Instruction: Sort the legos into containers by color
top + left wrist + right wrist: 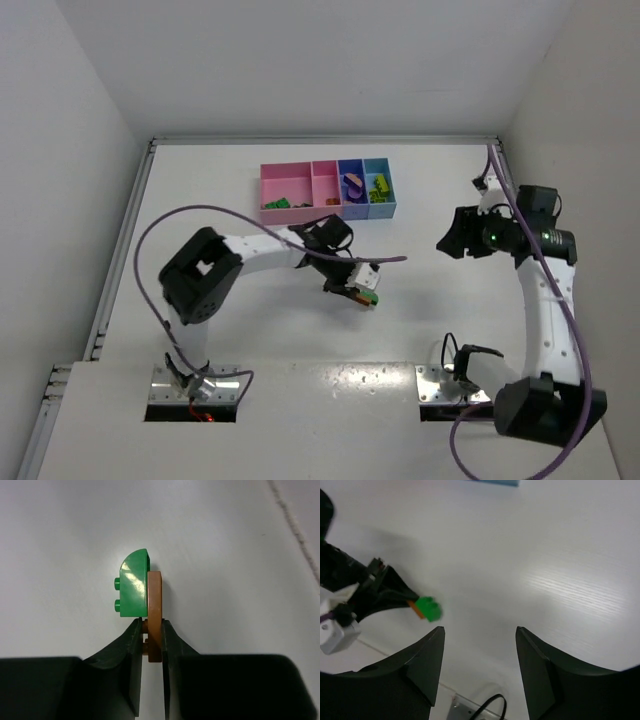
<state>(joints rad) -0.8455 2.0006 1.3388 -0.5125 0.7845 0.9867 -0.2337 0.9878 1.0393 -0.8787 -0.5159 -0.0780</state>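
A white table (230, 190) filled the overhead view, walled in white on three sides. Two black-and-white arms rose from its near edge. The left arm (250, 255) reached toward the middle, and the right arm (545, 300) stood bent at the right side.

Near the far edge sat the containers, a joined row:
- The wide pink tray (285, 180) held green pieces.
- The narrow pink tray (324, 176) held a small dark piece too small to name.
- The purple-blue tray (350, 166) held purple and salmon pieces.
- The light blue tray (377, 166) held yellow-green pieces.

The left gripper (150, 625) was clenched on a thin orange-brown brick (154, 605). A rounded green brick (132, 587) lay pressed against that brick's side. The two were evidently snapped together. This pair sat mid-table, well apart from the trays.

The right gripper (479, 629) hung released and held nothing, facing the pair from a distance.

By the look of it, the sort was nearly done. Most legos lay in trays and no loose ones showed on the table. The held pair had not yet been placed. Being two colours, it probably needed splitting first.

No brand, label or writing was readable anywhere.
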